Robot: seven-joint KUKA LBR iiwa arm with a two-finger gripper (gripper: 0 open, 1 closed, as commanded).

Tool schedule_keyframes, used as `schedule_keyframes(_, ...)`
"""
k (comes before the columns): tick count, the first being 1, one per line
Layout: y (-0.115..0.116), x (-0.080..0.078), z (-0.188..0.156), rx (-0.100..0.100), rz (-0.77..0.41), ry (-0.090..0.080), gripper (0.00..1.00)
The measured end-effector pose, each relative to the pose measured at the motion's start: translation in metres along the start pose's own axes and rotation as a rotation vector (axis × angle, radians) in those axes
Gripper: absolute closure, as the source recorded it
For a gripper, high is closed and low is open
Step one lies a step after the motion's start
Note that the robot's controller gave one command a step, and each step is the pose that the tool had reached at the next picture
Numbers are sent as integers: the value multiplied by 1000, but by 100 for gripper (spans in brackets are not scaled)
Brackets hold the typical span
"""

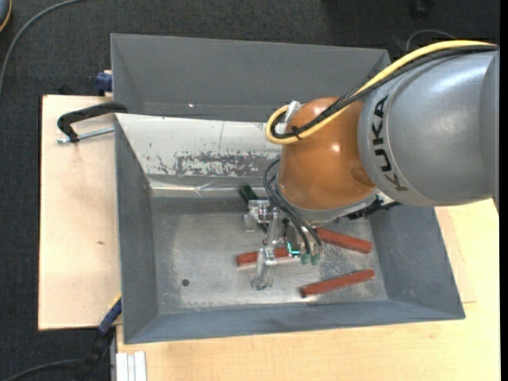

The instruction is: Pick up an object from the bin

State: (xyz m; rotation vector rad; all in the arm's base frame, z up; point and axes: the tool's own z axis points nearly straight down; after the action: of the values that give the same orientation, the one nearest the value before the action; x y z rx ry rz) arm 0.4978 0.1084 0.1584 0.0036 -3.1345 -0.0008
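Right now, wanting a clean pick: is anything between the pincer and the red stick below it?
Nothing visible. The pincer is right at the red stick mid-bin; two other red sticks lie apart, toward the view's right.

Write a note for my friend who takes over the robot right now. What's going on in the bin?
Gripper: low at the floor of the grey metal bin, right at a short flat red stick near the middle. Whether it holds that stick cannot be told.
Other things: a longer flat red stick near the front wall, another flat red stick to the right, beside the arm, and a small dark speck on the floor to the left.
Done: nothing is lifted yet.
Left: grip one stick and lift it out of the bin.
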Motion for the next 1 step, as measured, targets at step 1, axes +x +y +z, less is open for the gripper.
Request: schedule_keyframes(1, -84, -53, 91, 3, 19, -7, 0)
